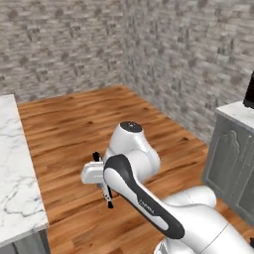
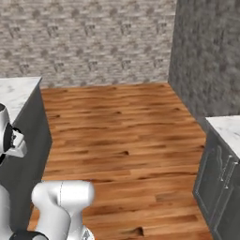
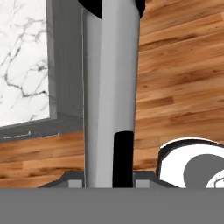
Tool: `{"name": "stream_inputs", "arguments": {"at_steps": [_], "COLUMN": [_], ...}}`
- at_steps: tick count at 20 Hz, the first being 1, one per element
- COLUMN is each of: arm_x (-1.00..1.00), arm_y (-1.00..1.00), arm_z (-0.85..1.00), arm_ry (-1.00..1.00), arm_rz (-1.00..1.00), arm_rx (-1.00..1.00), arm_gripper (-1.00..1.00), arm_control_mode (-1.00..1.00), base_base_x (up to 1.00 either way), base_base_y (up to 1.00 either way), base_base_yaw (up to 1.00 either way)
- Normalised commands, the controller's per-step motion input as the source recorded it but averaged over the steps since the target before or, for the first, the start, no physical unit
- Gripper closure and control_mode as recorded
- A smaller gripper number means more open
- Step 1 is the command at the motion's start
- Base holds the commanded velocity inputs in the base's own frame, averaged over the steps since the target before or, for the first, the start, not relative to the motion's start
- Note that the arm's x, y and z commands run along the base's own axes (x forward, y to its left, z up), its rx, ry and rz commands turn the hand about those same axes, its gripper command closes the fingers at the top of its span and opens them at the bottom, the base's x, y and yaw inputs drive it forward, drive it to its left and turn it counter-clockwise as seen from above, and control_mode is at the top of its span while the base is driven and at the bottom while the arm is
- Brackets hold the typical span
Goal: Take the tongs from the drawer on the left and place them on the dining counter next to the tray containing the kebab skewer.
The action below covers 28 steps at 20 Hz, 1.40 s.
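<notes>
My gripper [image 1: 100, 173] is shut on the tongs [image 1: 107, 194], a slim silver-grey pair with black ends that hangs over the wooden floor. In the hand view the tongs [image 3: 109, 87] run straight up from the gripper [image 3: 111, 168], and a dark fingertip [image 3: 124, 157] presses against them on each side. The white marble dining counter [image 1: 15, 173] lies just left of the gripper, and its corner [image 3: 22, 65] shows left of the tongs. From the right base camera the counter [image 2: 14, 89] sits at the far left. The drawer, the tray and the kebab skewer are out of view.
A grey cabinet [image 1: 230, 158] with a white top stands at the right, also seen low on the right [image 2: 220, 180]. A dark object [image 1: 249, 92] sits on its top. Brick walls close the back and right. Wooden floor [image 2: 117, 122] spreads open between counter and cabinet.
</notes>
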Motion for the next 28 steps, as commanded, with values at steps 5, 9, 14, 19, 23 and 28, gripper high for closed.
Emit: {"name": "stream_inputs", "arguments": {"at_steps": [5, 9, 14, 19, 23, 28], "arm_x": [0.00, 0.00, 0.00, 0.00, 0.00, 0.00], "arm_y": [0.00, 0.00, 0.00, 0.00, 0.00, 0.00], "arm_z": [0.00, 0.00, 0.00, 0.00, 0.00, 0.00], "arm_ry": [0.00, 0.00, 0.00, 0.00, 0.00, 0.00], "arm_rz": [0.00, 0.00, 0.00, 0.00, 0.00, 0.00], "arm_rx": [0.00, 0.00, 0.00, 0.00, 0.00, 0.00], "arm_gripper": [1.00, 1.00, 1.00, 1.00, 1.00, 1.00], "arm_control_mode": [1.00, 1.00, 1.00, 1.00, 1.00, 1.00], "base_base_x": [1.00, 1.00, 1.00, 1.00, 1.00, 1.00], "base_base_y": [-0.19, 0.08, 0.10, 0.02, 0.00, 0.00], "base_base_yaw": [0.06, 0.12, 0.11, 0.12, 0.13, 0.14]}}
